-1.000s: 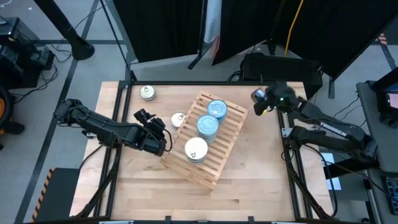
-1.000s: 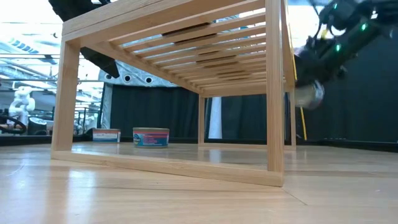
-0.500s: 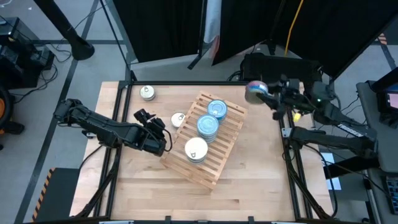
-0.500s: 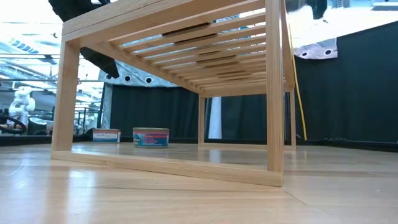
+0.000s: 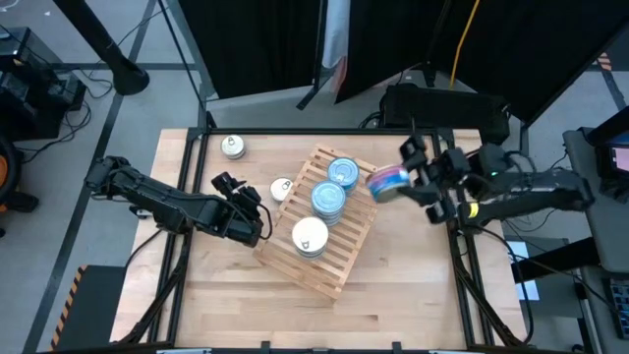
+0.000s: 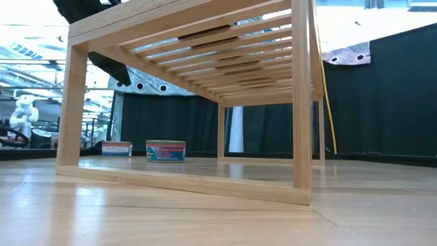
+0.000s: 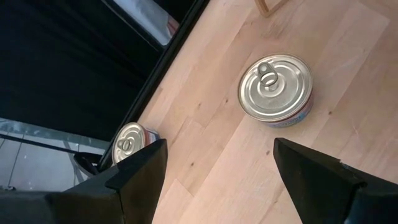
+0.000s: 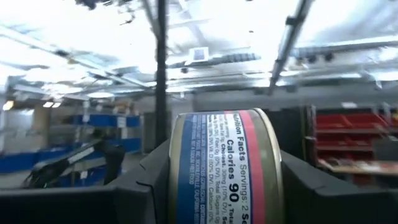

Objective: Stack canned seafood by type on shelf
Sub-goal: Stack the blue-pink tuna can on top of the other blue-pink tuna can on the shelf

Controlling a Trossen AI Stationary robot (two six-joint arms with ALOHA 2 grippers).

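Observation:
The light-wood slatted shelf (image 5: 339,241) lies askew mid-table. On it stand two stacks of blue-topped tins (image 5: 343,172) (image 5: 328,200) and a white-topped tin (image 5: 310,236). Two silver pull-tab tins rest flat on the table, one (image 5: 282,189) (image 7: 275,89) beside the shelf's left side and one (image 5: 233,147) (image 7: 130,140) by the far left corner. My left gripper (image 5: 239,189) (image 7: 217,180) hovers open just left of the nearer tin. My right gripper (image 5: 393,183) (image 8: 227,193) is shut on a blue-and-pink labelled tin (image 5: 386,181) high over the shelf's far right corner. My right gripper pinches the tin between its two fingers (image 8: 134,186), one on each flat face, so the labelled side wall (image 8: 227,155) faces the wrist camera. The fingers come from the table's right side, slanting upward. The tin stands on edge, lifted clear of table and shelf.
The low view looks under the shelf (image 6: 300,102) to a tin (image 6: 165,150) standing on the tabletop behind it. Bare tabletop lies near the front edge (image 5: 324,320) and right of the shelf. Black curtains and stands ring the far side.
My right gripper has swung from the table's far right corner toward the shelf, risen out of the low view and tipped from pointing downward to slanting upward. The tin has gone with it and now stands on edge.

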